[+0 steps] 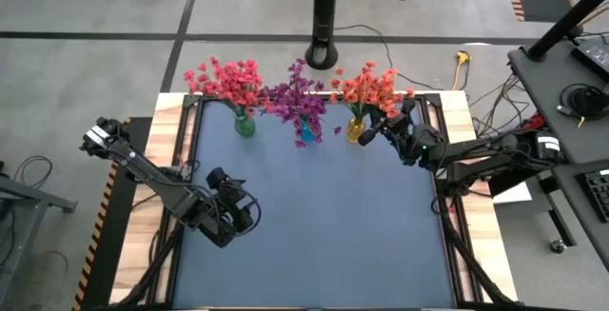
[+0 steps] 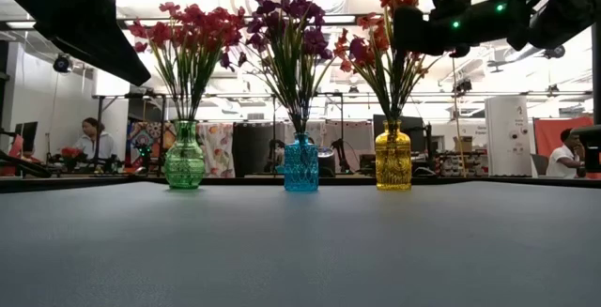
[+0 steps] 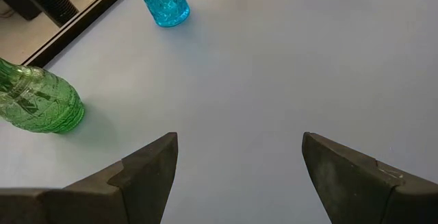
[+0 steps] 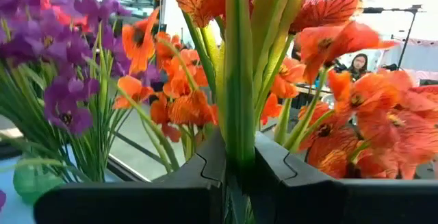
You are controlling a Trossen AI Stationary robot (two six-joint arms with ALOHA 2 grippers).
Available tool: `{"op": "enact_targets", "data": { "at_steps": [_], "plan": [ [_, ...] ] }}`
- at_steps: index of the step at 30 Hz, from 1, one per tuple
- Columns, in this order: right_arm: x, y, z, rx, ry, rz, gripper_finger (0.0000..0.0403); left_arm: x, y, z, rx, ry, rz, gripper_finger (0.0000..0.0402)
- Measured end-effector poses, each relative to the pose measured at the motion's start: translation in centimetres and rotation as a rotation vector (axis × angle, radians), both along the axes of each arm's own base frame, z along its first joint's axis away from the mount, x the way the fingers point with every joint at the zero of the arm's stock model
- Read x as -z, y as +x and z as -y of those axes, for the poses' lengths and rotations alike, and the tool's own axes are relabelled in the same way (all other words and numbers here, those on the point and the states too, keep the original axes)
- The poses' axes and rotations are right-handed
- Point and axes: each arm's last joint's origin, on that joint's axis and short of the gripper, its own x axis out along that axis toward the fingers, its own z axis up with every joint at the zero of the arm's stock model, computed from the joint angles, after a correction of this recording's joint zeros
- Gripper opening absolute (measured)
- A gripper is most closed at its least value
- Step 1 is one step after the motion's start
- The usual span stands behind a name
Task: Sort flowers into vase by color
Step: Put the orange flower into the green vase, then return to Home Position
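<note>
Three glass vases stand in a row at the table's far edge. The green vase (image 1: 245, 126) (image 2: 185, 161) holds pink-red flowers (image 1: 228, 81). The blue vase (image 1: 304, 135) (image 2: 301, 163) holds purple flowers (image 1: 297, 97) (image 4: 48, 53). The yellow vase (image 1: 355, 130) (image 2: 392, 161) holds orange-red flowers (image 1: 371, 87) (image 2: 376, 44). My right gripper (image 1: 378, 130) (image 4: 239, 157) is up among the orange-red sprigs above the yellow vase, shut on a stem. My left gripper (image 1: 244, 208) (image 3: 239, 142) hangs open over the table's left middle, touching nothing. My right gripper pinches one green stem (image 4: 239, 107) of an orange-red sprig between its two fingers (image 4: 205, 172), below the blossoms. The fingers come roughly level from the table's right and lie across the upright stem. The stem's lower end stands in the yellow vase.
The dark blue table mat (image 1: 314, 225) spreads out in front of the vases. A black stand's pole (image 1: 324, 16) rises behind the far edge. Wooden side strips and black frame rails (image 1: 447, 206) flank the mat. People sit in the room beyond (image 2: 94, 143).
</note>
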Motion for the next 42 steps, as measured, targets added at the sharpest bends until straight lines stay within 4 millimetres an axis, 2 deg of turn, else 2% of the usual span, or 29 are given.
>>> {"op": "enact_targets", "data": {
  "at_steps": [8,12,21,31,42],
  "plan": [
    [0.8,0.5,0.1,0.001,0.004,-0.042,0.0029,0.0,0.0,0.0,0.0,0.0,0.0,0.0294],
    [0.9,0.6,0.1,0.001,0.006,-0.051,0.0044,0.0,0.0,0.0,-0.001,0.0,0.001,0.0294],
    [1.0,0.6,0.1,-0.003,0.022,-0.044,0.0119,0.0,0.0,0.0,-0.003,-0.003,0.003,0.0294],
    [2.1,0.7,0.1,-0.012,0.103,-0.097,0.0208,0.0,0.0,0.0,-0.006,-0.008,0.007,0.0294],
    [2.2,-0.2,-1.1,0.022,0.162,-0.18,0.0292,0.0,0.0,0.0,-0.006,-0.011,0.008,0.0294]
  ]
}}
